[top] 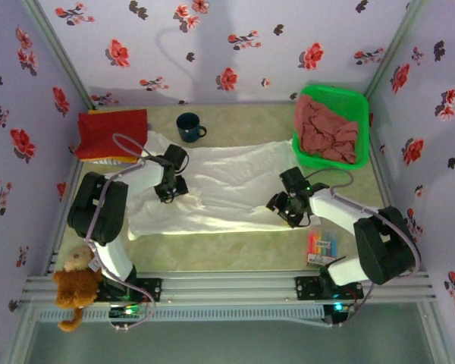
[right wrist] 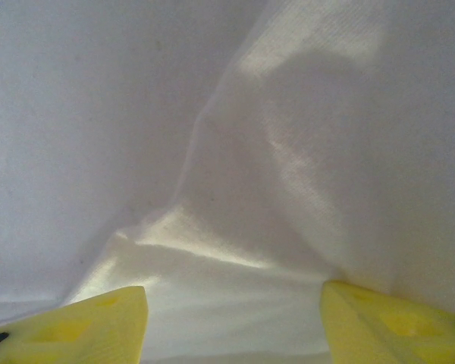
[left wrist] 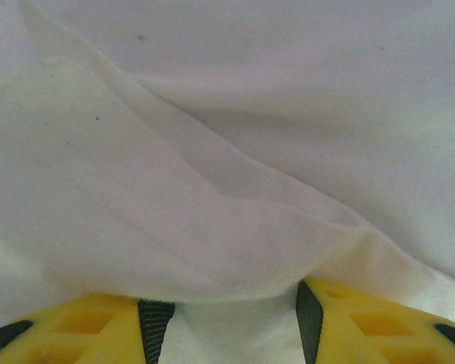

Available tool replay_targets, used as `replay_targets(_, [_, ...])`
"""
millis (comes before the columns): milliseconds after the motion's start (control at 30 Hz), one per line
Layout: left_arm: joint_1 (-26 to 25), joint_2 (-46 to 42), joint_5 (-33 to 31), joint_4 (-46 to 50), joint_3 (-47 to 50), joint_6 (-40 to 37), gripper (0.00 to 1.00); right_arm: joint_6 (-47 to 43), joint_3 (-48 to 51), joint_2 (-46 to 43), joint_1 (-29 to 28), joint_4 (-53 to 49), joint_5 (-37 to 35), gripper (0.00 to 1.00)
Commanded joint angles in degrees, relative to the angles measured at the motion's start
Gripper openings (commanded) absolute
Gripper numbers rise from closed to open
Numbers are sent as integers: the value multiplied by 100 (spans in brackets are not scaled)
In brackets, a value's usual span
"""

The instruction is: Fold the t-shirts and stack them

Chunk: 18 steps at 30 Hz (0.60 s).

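A large white t-shirt of thin cloth lies spread flat across the middle of the beige worktop, and all places here are told from it. Far to its left, nearer to the arm bases, a brown plush teddy bear sits at the worktop corner. Behind its left end lies a folded plain red t-shirt. Just right of that, a dark blue mug stands upright near the back edge of the white t-shirt. The left hand is down on the left part of the white t-shirt. In the left wrist view its yellow fingers are spread, with a raised fold of the white cloth between them. The right hand is on the right part of the white t-shirt, its yellow fingers spread wide over a ridge of cloth. Behind the right end stands a green plastic basket, which holds crumpled dusty-pink t-shirts. In front of the right end lies a small pack of coloured markers.
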State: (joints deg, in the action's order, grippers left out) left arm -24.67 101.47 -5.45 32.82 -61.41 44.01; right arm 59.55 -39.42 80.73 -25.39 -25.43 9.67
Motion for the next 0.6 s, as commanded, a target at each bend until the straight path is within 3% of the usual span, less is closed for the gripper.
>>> replay_targets(0, [-92,-328,16,461,-189,-190,52,-371,-357,-134,51,-658,55,64])
replay_targets(133, [-93,-853,-194,940,-845,-490,53,-768,-1089,-163,68,-1332,135,65])
replay_targets(233, [176,-913,-305,1280,-1431,-863,53,-949,-1609,-83,100,-1590,166,65])
replay_targets(367, [787,-445,-295,1605,-2218,-1327,52,-1170,-2244,216,139,-1726,151,64])
replay_targets(567, [1495,513,227,1463,-3109,-1712,49,-1587,-3324,928,152,-2123,123,64])
